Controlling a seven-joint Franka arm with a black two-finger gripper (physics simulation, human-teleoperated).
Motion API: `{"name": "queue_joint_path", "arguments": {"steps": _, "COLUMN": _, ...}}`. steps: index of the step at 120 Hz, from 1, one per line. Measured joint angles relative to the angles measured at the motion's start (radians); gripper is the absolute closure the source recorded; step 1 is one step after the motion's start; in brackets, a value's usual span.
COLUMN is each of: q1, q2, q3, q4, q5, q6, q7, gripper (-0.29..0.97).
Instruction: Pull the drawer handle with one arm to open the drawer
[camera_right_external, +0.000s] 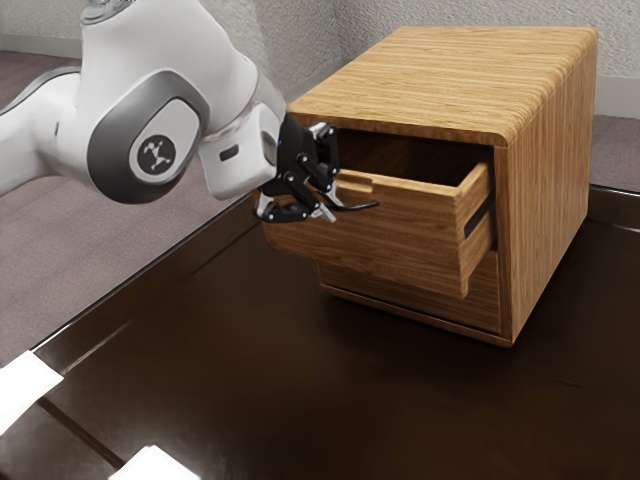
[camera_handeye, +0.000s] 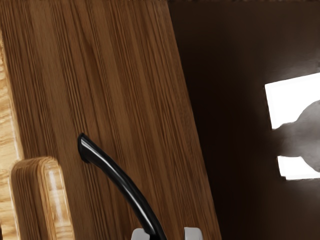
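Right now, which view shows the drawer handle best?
The wrist view: the black drawer handle arcs clearly across the wooden drawer front. In the exterior view it is small, partly hidden behind the gripper.

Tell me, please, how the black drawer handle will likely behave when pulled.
The handle looks thin, glossy and curved, so probably stiff but slippery. The drawer stands partly out, so it likely slides easily.

The pincer (camera_right_external: 320, 207) clasps the black handle (camera_right_external: 360, 206) of the drawer (camera_right_external: 400, 240) (partly drawn out).
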Motion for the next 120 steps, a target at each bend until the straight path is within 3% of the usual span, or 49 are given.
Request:
{"name": "queue_joint_path", "arguments": {"steps": 77, "q1": -0.033, "q2": -0.295, "q3": 0.001, "q4": -0.317, "q5": -0.013, "q6": 0.042, "q7": -0.043, "gripper": 0.75}}
{"name": "queue_joint_path", "arguments": {"steps": 120, "q1": -0.048, "q2": -0.423, "q3": 0.0, "q4": -0.423, "q5": -0.014, "q6": 0.033, "q7": -0.066, "gripper": 0.74}}
